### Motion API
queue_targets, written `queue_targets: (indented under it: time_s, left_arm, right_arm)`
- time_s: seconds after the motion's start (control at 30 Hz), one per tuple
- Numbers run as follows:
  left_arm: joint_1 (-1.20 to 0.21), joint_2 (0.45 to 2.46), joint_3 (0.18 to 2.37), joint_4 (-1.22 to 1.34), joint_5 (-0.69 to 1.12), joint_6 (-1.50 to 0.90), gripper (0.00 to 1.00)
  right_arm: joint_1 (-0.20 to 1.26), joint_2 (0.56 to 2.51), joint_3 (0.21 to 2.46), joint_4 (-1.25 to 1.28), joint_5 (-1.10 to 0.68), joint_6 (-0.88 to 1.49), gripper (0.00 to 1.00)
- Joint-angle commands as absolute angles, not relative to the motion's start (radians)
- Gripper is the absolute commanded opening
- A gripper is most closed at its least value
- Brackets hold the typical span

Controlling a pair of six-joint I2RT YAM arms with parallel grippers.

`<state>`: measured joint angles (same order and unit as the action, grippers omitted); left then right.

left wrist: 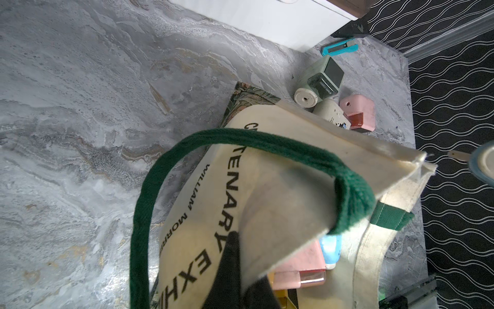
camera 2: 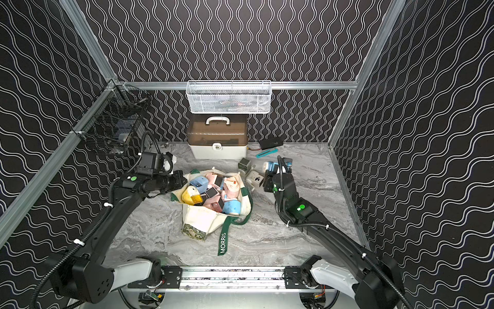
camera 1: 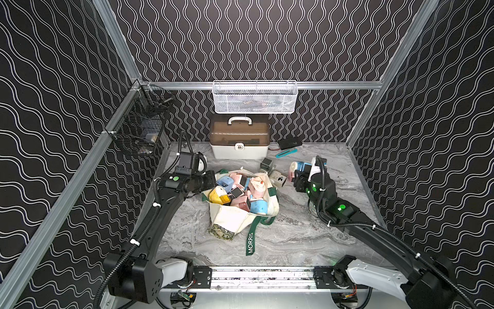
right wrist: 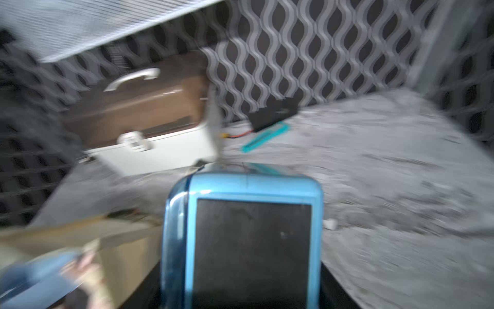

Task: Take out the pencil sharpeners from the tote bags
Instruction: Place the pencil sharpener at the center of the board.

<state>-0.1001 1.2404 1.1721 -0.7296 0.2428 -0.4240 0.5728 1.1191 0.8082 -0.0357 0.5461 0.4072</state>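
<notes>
The left end effector (left wrist: 239, 267) is pinching the tote bag (left wrist: 280, 203) rim while the right end effector (camera 1: 303, 171) is clasping a slick blue sharpener (right wrist: 251, 240), risking slippage.

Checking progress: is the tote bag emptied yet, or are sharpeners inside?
Not empty. The tote bag gapes open with pink, blue and yellow pencil sharpeners piled inside in both top views; a few lie outside.

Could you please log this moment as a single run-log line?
left hand: shut on tote bag rim | right hand: gripping blue sharpener, outside bag | bag: many sharpeners inside
</notes>
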Motion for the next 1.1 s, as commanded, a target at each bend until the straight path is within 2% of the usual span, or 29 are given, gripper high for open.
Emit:
queue_targets:
  time_s: [0.0,0.1,0.27,0.37,0.87,1.07]
  left_arm:
    - [-0.095,1.234,1.17,-0.759,0.24,-0.434,0.0]
    - [-0.095,1.232,1.169,-0.759,0.239,-0.434,0.0]
    - [-0.085,1.232,1.172,-0.757,0.248,-0.436,0.0]
    - [-0.084,1.229,1.167,-0.754,0.249,-0.438,0.0]
    - [-0.083,1.233,1.167,-0.755,0.252,-0.436,0.0]
    - [-0.083,1.232,1.166,-0.756,0.252,-0.436,0.0]
  right_arm:
    - [0.505,1.19,0.834,-0.093,0.719,0.492,0.41]
    - [0.402,1.282,0.867,-0.141,0.714,0.536,0.41]
    - [0.238,1.438,0.926,-0.162,0.553,0.571,0.41]
    - [0.189,1.525,0.974,-0.171,0.493,0.559,0.41]
    - [0.175,1.819,1.161,-0.231,0.347,0.48,0.43]
    - [0.178,1.871,1.173,-0.22,0.257,0.478,0.5]
